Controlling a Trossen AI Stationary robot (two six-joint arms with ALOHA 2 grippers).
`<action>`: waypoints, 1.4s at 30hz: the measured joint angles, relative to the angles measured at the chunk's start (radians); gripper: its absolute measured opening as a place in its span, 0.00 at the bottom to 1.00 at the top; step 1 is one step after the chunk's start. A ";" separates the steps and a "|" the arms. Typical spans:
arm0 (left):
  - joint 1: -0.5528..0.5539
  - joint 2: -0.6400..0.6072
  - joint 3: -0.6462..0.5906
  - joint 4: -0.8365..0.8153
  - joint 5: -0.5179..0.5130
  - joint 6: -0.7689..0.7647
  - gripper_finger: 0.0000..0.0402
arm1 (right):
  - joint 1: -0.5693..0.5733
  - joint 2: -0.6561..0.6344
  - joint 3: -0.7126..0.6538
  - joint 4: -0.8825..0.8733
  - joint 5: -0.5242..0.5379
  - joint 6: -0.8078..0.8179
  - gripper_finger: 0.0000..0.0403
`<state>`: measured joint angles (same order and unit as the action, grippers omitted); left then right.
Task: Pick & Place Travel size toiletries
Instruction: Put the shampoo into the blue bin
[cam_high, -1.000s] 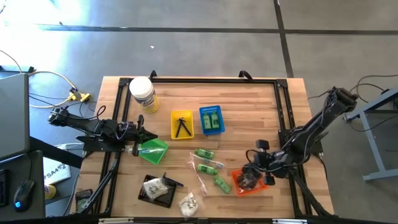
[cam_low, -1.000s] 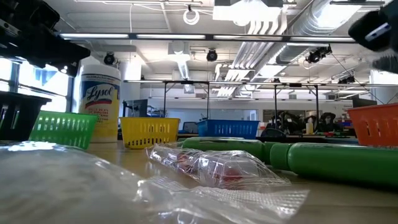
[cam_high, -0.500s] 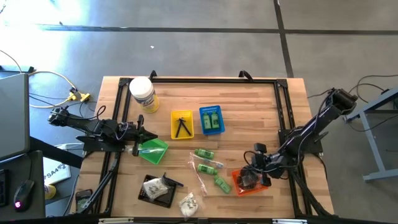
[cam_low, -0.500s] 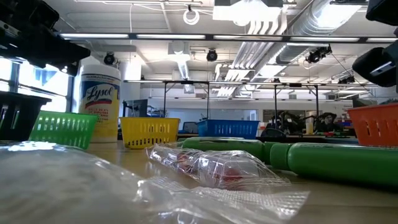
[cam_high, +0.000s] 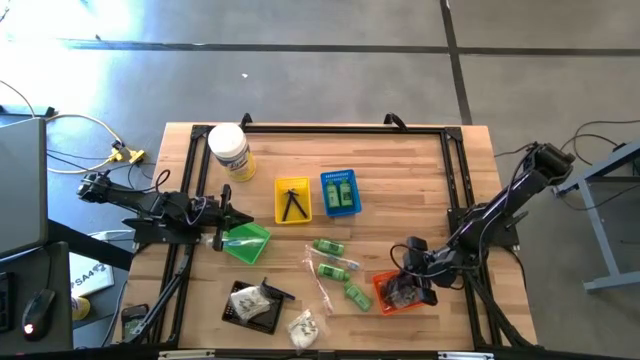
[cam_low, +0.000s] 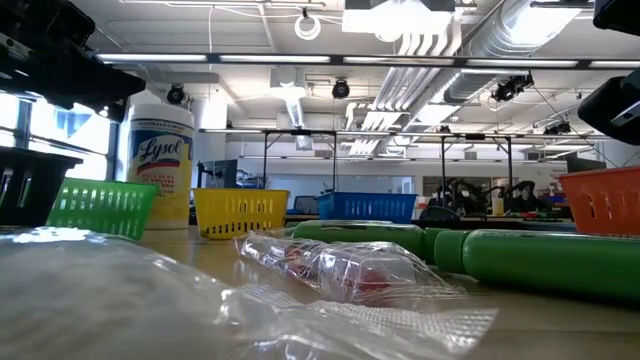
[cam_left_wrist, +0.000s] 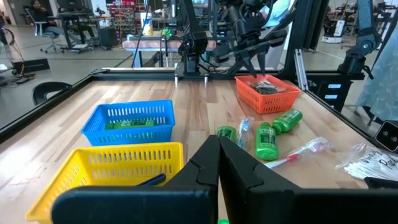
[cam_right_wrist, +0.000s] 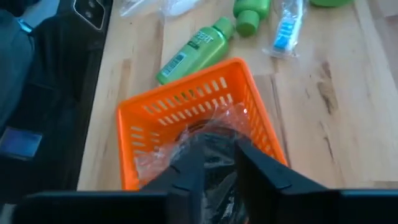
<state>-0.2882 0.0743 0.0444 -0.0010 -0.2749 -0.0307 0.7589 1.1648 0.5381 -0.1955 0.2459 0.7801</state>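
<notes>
Right gripper (cam_right_wrist: 214, 163) jaws sitting narrowly apart over clear packet (cam_right_wrist: 214, 134) inside orange basket (cam_right_wrist: 163, 104), prob releasing it. Left gripper (cam_left_wrist: 219, 165) shut, waiting by green basket (cam_high: 246, 241). Next: lifting clear.

The white jar (cam_low: 160, 160) label reads "Lysol".

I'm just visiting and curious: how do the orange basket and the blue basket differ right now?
The orange basket sits near the table's front right; the blue basket stands farther back, mid-table. The orange basket holds crinkly clear packets with dark contents; the blue basket holds green bottles. The right tool is down inside the orange basket, while no tool is at the blue basket. Both are small slotted plastic baskets, upright on the wooden table.
</notes>
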 joint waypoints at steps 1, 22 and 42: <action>0.000 0.000 0.000 0.000 0.000 0.000 0.00 | 0.000 -0.002 0.000 -0.001 -0.012 0.002 0.24; 0.000 0.000 -0.003 0.022 -0.034 0.010 0.00 | -0.186 -0.668 0.002 -0.016 0.089 -0.623 0.01; 0.000 0.000 0.001 0.006 -0.111 0.072 0.00 | -0.571 -1.095 -0.413 0.183 -0.179 -0.678 0.00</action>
<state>-0.2882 0.0746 0.0456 0.0051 -0.3859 0.0415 0.1883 0.0702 0.1246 -0.0125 0.0669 0.1023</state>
